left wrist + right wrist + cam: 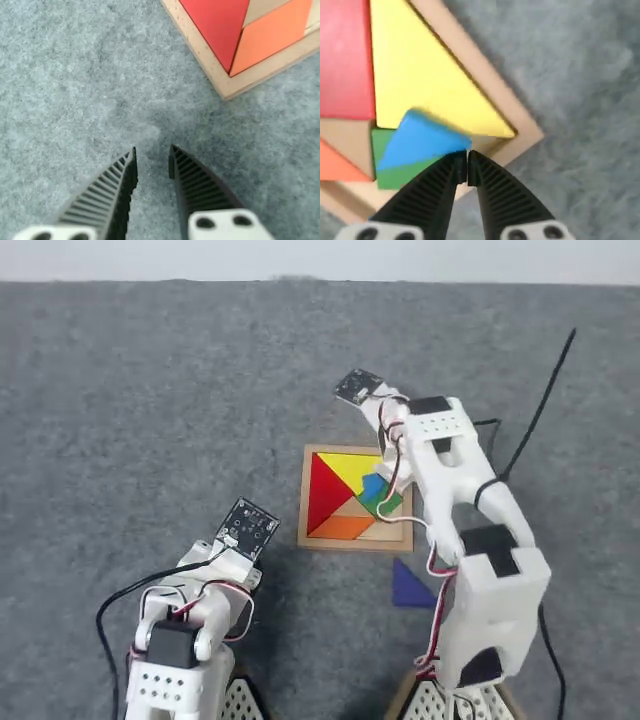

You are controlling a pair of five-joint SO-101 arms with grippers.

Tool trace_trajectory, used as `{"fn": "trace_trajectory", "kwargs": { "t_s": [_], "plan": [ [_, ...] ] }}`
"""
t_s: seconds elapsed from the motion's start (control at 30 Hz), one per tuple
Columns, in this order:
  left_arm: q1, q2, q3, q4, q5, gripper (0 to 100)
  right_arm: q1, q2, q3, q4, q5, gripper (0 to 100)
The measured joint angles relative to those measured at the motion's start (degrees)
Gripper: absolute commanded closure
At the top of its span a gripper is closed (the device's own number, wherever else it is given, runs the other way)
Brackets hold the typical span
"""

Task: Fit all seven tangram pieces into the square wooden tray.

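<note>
The square wooden tray [303,502] lies mid-table with a red triangle [325,502], a yellow triangle [350,469] and an orange piece [342,527] in it. A blue piece [420,142] rests tilted over a green piece [400,175] and the yellow triangle's [415,75] edge. My right gripper [467,156] is shut, its tips touching the blue piece's corner near the tray's right rim [520,122]. A dark blue triangle [408,587] lies on the mat below the tray. My left gripper [153,150] hangs open over bare mat, short of the tray's corner [225,87].
Grey mat covers the whole table. The right arm [455,490] reaches over the tray's right side, with a black cable [545,400] trailing behind it. The left arm [195,625] stays at the front left. Bare wood shows in the tray's lower middle.
</note>
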Motion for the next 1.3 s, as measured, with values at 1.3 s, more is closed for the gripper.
{"fn": "trace_trajectory", "kwargs": {
  "t_s": [1.3],
  "plan": [
    [0.00, 0.00, 0.00, 0.00, 0.00, 90, -8.09, -2.99, 3.52, 2.11, -11.60, 99.1]
  ]
}}
